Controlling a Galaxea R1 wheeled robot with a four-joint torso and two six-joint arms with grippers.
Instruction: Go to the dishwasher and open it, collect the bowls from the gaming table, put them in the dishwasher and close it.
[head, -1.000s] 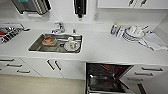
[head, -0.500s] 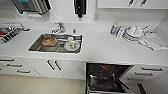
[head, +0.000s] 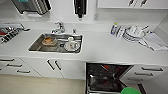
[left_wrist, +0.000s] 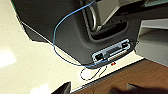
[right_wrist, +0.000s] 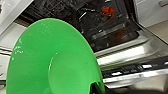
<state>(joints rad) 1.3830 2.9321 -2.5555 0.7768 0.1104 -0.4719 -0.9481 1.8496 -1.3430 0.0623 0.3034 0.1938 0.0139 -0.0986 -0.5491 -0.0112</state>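
Something green has come into the head view since the earlier frame; I see the dishwasher (head: 107, 77) standing open below the counter (head: 105, 50), right of the sink (head: 56, 43). A green bowl (right_wrist: 52, 60) sits just above its dark racks, glossy, underside toward my right wrist camera. I cannot tell how either gripper's jaws stand.

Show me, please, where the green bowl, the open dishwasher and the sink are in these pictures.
green bowl (right_wrist: 50, 60): right wrist view, on its underside near the base.
dishwasher (head: 105, 77): head view, on the dark open interior under the counter.
sink (head: 35, 46): head view, on the steel basin's left wall.
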